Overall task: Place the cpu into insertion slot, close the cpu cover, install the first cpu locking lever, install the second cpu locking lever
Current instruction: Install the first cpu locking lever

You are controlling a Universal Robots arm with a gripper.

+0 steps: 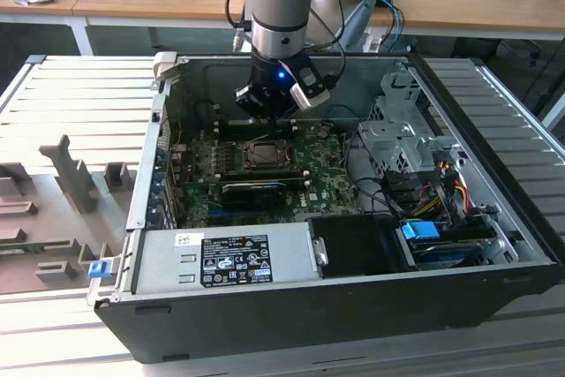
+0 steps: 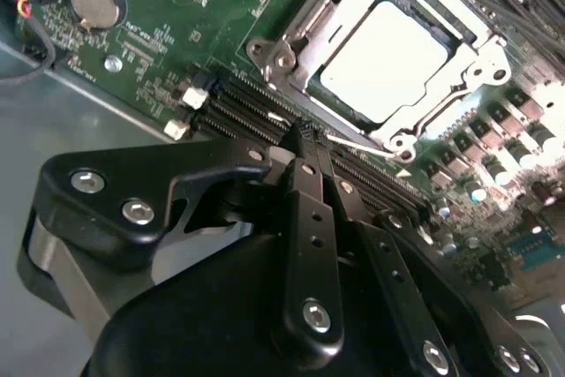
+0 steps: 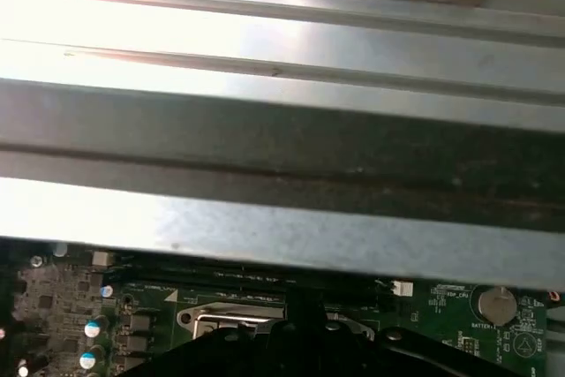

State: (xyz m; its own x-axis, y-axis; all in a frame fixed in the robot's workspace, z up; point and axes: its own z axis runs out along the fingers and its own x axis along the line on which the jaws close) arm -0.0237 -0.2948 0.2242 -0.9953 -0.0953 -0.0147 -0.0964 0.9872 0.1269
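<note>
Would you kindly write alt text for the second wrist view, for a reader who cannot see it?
The cpu, a pale square chip, sits in the insertion slot on a green circuit board, with the silver cpu cover framing it. The black pincer, fingers together, points at the socket's near edge, above black memory slots.

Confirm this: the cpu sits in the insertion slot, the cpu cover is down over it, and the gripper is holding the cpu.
One part is wrong: the gripper holds nothing. In the second wrist view its fingers are shut together, empty, over the memory slots beside the socket. The cpu does sit in the insertion slot, with the cpu cover down around it.
</note>
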